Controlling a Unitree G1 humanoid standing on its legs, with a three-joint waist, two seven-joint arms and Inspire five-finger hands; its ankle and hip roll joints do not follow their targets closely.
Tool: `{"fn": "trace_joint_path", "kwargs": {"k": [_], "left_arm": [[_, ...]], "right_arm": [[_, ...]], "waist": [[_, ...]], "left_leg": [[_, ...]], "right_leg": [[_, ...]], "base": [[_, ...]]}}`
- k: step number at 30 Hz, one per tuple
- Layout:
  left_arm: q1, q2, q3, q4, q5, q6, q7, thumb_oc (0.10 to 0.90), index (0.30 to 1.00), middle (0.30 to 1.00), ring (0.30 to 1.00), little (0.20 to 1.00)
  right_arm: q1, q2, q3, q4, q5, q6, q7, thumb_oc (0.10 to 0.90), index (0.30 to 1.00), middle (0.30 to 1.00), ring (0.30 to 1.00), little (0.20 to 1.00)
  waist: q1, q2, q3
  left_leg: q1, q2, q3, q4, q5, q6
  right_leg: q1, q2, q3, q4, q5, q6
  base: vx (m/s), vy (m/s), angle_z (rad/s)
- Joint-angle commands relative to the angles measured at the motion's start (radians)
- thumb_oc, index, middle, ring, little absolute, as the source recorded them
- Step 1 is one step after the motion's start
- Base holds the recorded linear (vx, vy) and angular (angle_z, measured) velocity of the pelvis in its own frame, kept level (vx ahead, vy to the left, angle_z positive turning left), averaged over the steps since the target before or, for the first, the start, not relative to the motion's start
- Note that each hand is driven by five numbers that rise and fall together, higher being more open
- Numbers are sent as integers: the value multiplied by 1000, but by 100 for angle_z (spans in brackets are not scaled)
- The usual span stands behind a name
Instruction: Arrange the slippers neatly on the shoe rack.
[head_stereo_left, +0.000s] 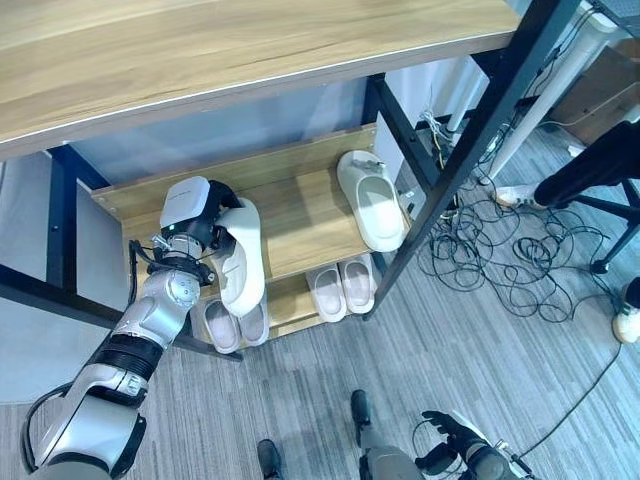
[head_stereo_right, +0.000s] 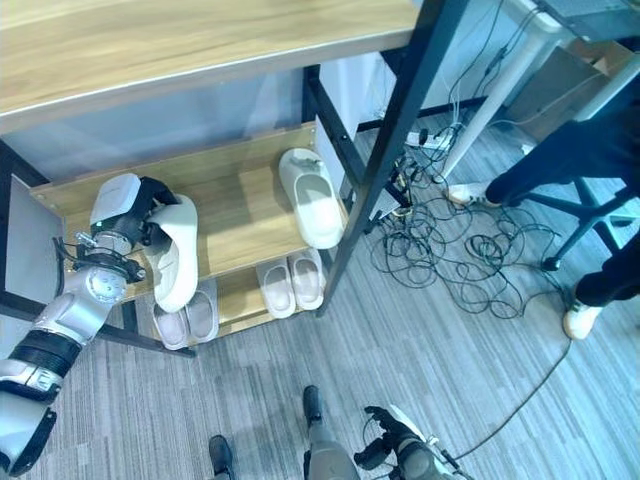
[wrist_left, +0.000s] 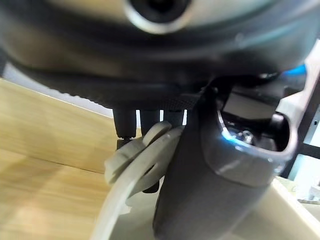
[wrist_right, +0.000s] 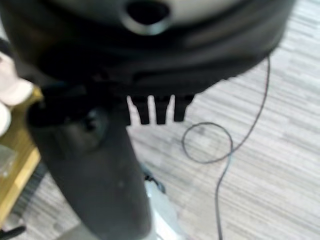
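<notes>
Left hand: we see our left hand reaching in over the left end of the middle shelf, fingers and thumb clamped on the rim of a white slipper; in the left wrist view the rim is pinched between the fingers and the thumb.
Held slipper: we see it tilted on its side at the front left edge of the middle shelf, partly hanging over that edge, heel end pointing down and toward us.
Second slipper: we find another white slipper lying flat at the right end of the same shelf, sole down, well apart from the held one.
Lower shelf: we see two pale pairs on the lower shelf, one pair at the left just below the held slipper, the other pair toward the right by the black rack post.
Shoe rack: we see wooden boards in a black frame, with a broad top board above.
Right hand: we see our right hand low over the grey floor, away from the rack, fingers open and holding nothing.
Surroundings: we note tangled black cables on the floor right of the rack, and a person's dark trouser leg at the far right.
</notes>
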Motion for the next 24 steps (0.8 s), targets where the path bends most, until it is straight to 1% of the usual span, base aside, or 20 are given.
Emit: {"fn": "trace_joint_path", "kwargs": {"k": [1,8,15,24], "left_arm": [[-163,-31,36,20,-35,-37,83,400,300,300,300,300],[-263,-52,-9,79,-36,-23,137,400,300,300,300,300],[-396,-46,-69,168,-42,-7,173,400,300,300,300,300],[-536,-18,-142,269,-39,11,194,400,300,300,300,300]], "right_arm": [[37,-13,2,-36,30,-5,-29,800,900,900,900,900],[30,-27,17,-51,35,-11,-40,800,900,900,900,900],[17,-43,30,-72,62,-21,-49,800,900,900,900,900],[-1,-36,52,-81,95,-35,-56,800,900,900,900,900]], "waist": [[-42,-36,-50],[-62,-26,-42],[-83,-18,-31],[-98,-22,-12]], "left_leg": [[-55,-28,-12,1,15,11],[-66,-30,0,1,16,10],[-90,-34,8,1,20,9],[-104,-31,26,1,23,6]], "right_leg": [[33,-43,-17,13,-105,79],[8,-49,-6,16,-96,83],[-31,-52,6,19,-83,87],[-59,-49,23,20,-68,94]], "base": [[12,-1,-6],[2,0,-8],[-2,-8,-8],[12,-13,-7]]}}
